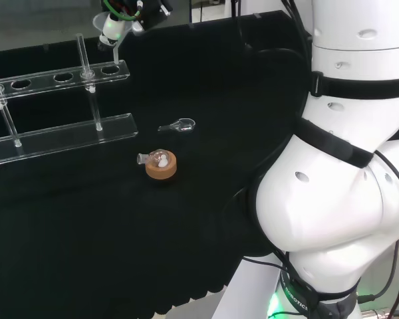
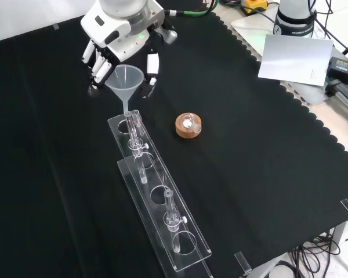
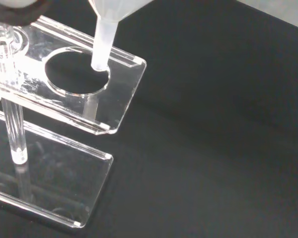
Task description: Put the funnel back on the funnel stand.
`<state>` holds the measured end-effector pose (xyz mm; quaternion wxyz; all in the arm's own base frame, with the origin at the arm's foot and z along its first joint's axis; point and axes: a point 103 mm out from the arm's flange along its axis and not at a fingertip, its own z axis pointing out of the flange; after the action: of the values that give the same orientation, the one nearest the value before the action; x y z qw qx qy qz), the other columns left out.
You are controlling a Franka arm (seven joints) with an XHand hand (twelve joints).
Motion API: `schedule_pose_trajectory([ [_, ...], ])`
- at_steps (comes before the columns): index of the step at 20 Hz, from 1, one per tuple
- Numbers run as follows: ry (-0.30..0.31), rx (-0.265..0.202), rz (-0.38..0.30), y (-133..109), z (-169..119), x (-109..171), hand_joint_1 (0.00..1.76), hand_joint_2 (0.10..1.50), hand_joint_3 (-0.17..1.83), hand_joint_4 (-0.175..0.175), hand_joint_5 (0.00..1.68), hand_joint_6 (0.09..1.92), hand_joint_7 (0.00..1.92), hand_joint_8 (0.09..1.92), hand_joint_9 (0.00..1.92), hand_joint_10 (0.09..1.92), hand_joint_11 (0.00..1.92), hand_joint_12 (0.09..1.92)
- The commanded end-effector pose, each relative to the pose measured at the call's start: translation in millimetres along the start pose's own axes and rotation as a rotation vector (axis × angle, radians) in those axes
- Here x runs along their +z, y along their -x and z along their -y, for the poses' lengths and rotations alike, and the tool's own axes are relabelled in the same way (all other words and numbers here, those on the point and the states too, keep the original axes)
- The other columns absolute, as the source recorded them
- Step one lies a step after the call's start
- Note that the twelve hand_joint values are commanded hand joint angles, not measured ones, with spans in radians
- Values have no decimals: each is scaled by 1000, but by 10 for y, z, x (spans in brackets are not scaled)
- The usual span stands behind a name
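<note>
The robot hand [image 2: 119, 49] is hanging over the far end of the clear funnel stand [image 2: 159, 194], its fingers curling round the rim of the translucent funnel [image 2: 124, 78] and pinching it. The funnel is standing upright above the stand, with its stem [image 3: 100, 47] pointing down at the edge of the end hole [image 3: 77, 72] in the stand's upper plate; from the wrist view the tip is sitting right at the rim of that hole, and I cannot tell whether it is touching the plate. Beside the stand, to its right in the front view, a cork ring [image 2: 188, 125] is resting on the black tabletop [image 2: 267, 168] with a small round flask [image 1: 158, 158] lying in it. Just beyond the ring in the head view, a small clear glass piece [image 1: 179, 125] is lying on the cloth
</note>
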<state>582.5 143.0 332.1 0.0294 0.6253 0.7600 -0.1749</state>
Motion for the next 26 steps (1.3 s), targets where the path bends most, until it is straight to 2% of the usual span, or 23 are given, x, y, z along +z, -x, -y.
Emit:
schedule_pose_trajectory([
  [1,-4,-17,-4,-56,-103,68,746,696,509,-66,521,201,737,769,1225,583,659,1241],
  [15,-77,-34,0,-232,-316,464,750,694,509,-67,518,204,737,764,1217,580,661,1240],
  [18,-101,-44,-3,-266,-329,528,745,691,504,-64,499,196,665,766,1060,535,636,1249],
  [20,-139,-61,5,-303,-330,570,676,677,453,-58,406,137,379,717,732,507,480,1322],
  [21,-146,-67,13,-311,-319,573,624,668,401,-54,352,95,244,707,564,561,389,1365],
  [23,-140,-68,14,-311,-284,566,555,663,312,-49,277,87,87,703,349,686,267,1435],
  [26,-123,-70,10,-301,-225,543,508,666,228,-45,219,87,10,662,221,785,197,1470],
])
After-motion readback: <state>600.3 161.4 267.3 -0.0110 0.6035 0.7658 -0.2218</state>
